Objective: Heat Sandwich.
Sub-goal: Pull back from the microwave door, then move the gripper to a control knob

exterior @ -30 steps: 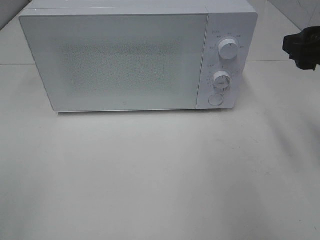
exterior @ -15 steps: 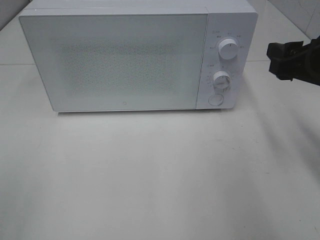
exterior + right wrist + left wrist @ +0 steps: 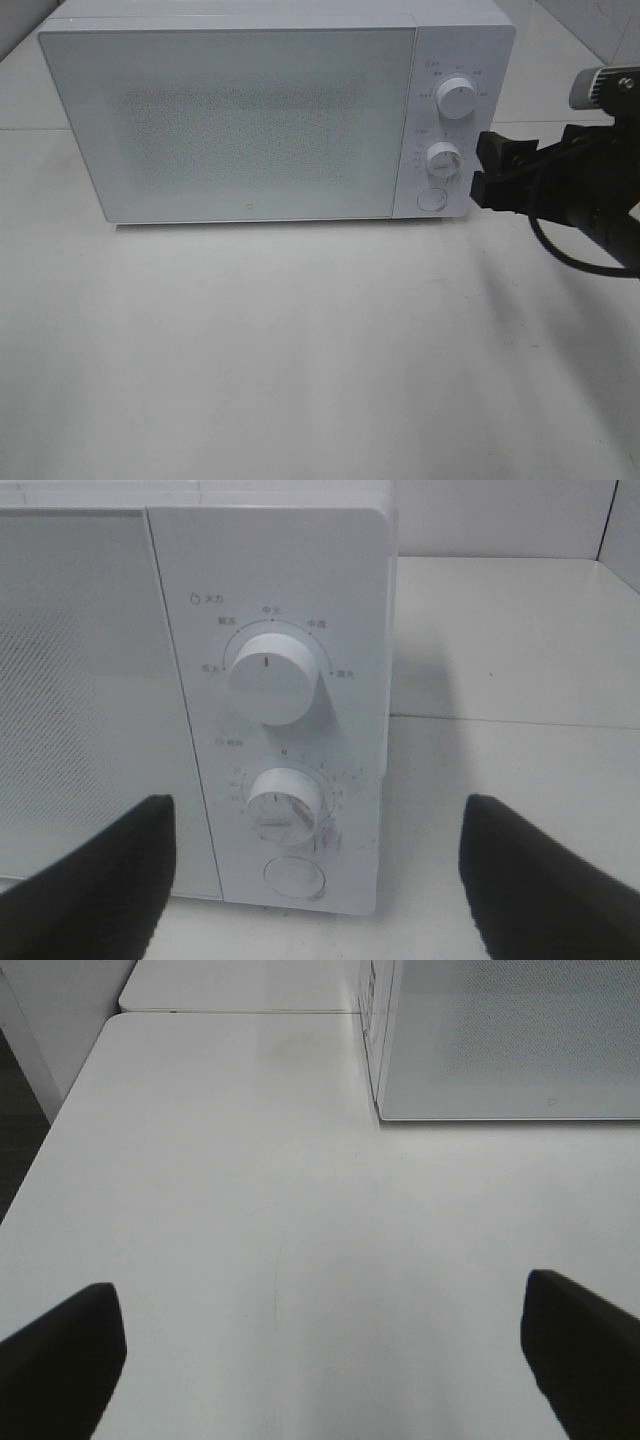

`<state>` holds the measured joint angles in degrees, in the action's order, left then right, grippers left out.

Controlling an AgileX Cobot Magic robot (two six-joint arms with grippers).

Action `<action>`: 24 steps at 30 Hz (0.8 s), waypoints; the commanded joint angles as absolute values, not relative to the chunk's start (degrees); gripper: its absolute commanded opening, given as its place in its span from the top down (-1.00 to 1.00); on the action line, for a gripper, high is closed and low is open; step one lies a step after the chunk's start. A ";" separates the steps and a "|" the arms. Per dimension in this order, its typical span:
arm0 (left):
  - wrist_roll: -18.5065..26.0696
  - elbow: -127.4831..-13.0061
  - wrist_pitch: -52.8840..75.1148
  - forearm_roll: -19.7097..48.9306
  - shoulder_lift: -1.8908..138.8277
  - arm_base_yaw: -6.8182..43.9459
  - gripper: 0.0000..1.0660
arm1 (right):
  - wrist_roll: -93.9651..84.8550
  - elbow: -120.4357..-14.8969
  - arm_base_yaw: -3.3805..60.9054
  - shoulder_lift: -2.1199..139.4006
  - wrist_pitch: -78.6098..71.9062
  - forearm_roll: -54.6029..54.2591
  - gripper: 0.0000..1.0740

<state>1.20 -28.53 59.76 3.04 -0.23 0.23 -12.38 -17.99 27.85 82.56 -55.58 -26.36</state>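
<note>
Microwave [image 3: 250, 120]: door shut. Sandwich: not in view; possibly inside.
Your right hand [image 3: 483, 170]: released, empty, just beside the control panel [image 3: 440, 120].
Left hand [image 3: 320, 1360]: released, over the worktop [image 3: 300, 350].
Step, likely: reaching for the controls.
Next: line up squarely on the round button [image 3: 431, 199].

The right claw [image 3: 485, 168] hangs with jaws parted and empty; the left claw [image 3: 320, 1360] gapes wide.

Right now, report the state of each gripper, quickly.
Left gripper: open wide, holding nothing.
Right gripper: open, holding nothing, facing the microwave.
</note>
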 commanded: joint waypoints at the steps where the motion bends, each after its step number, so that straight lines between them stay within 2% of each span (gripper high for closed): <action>1: 0.69 -28.42 59.24 3.09 -1.66 0.17 -0.94 | -13.41 -17.99 30.08 84.22 -58.61 -29.39 -0.42; 14: 0.69 -28.42 59.24 3.09 -1.66 0.17 -0.94 | -13.35 -17.99 39.53 94.31 -68.18 -38.85 -0.42; 24: 0.69 -28.42 59.24 3.09 -1.66 0.17 -0.94 | -13.35 -17.99 40.34 94.31 -68.30 -39.99 -0.42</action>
